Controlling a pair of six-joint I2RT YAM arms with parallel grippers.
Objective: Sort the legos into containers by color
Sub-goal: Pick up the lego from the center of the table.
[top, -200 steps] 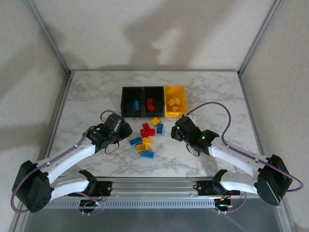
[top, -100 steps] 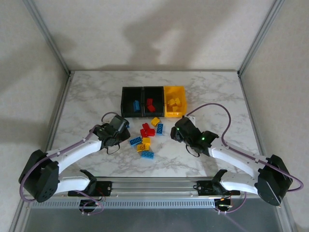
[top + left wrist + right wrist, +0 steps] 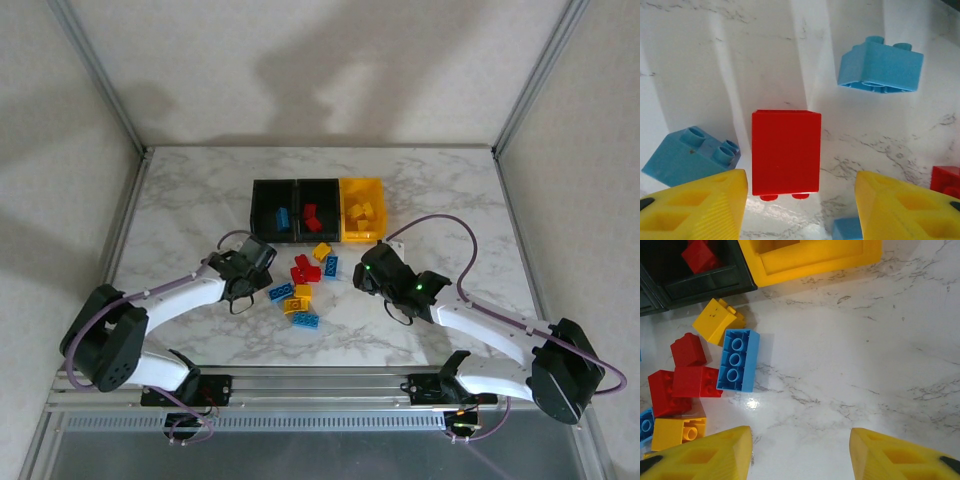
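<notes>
While the left gripper (image 3: 800,182) stands with its yellow fingers (image 3: 700,205) spread and nothing between them, a red brick (image 3: 785,152) lies on the table (image 3: 715,60) just ahead of the gap. A near blue brick (image 3: 690,156) sits just beside it and a far blue brick (image 3: 881,67) lies well beyond. We judge this red brick to be the next one for that arm. The right gripper (image 3: 800,435) is likewise spread and empty. It hovers over bare marble, with a long blue brick (image 3: 737,360) upside down off toward the pile, and reds and yellows around that.

Looking outward from above, we see the loose legos (image 3: 304,288) clustered between the two grippers, just in front of the containers. The left black bin (image 3: 258,212) holds a blue piece, the middle black bin (image 3: 318,183) holds red ones, and the yellow bin (image 3: 360,238) holds several yellow ones. Each colour thus has its home and the sorting is under way. We make out roughly nine or ten bricks outside the bins, though they overlap and are too small from above for a firm count. By our reckoning the job is near its midpoint or a little short of it, with reds, blues and yellows all waiting on the table.
</notes>
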